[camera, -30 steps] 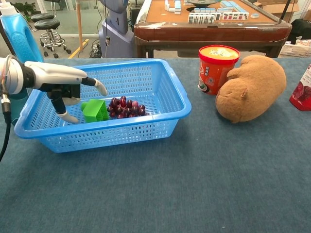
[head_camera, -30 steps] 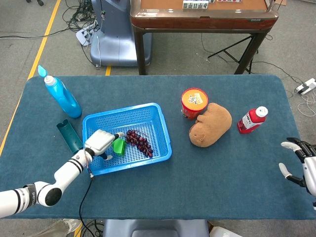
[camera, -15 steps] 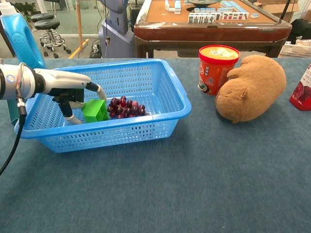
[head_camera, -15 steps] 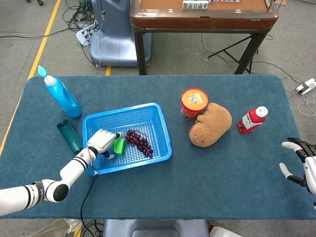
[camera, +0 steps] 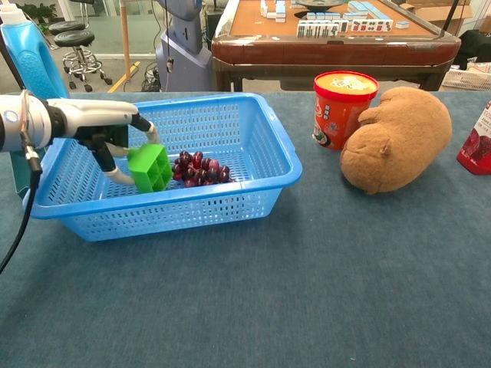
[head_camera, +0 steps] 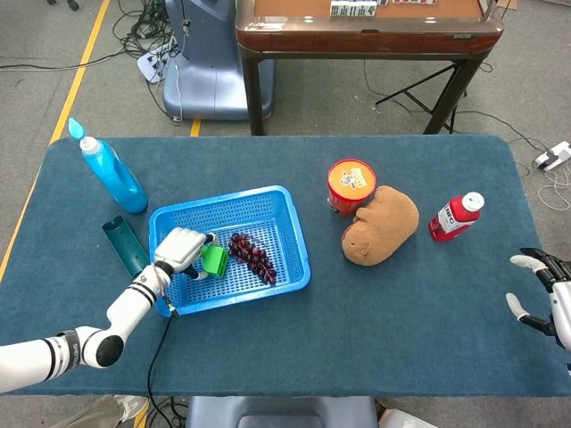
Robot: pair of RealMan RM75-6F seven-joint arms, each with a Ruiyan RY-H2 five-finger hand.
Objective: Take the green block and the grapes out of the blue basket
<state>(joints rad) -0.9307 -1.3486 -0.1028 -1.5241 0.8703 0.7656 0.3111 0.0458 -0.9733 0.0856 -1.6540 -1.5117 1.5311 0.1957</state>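
Right now my left hand (camera: 115, 142) pinches the green block (camera: 149, 166), tilted inside the blue basket (camera: 253, 188), just beside the grapes (camera: 201, 169) lying on the basket floor. My right hand (head_camera: 546, 299) hovers above the counter's (head_camera: 393, 321) right edge, fingers spread, holding nothing.

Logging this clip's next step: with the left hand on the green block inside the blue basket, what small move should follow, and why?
Probably lift straight up: the left hand grips the green plastic block, tilted, below the blue plastic mesh basket rim, beside the purple grapes.
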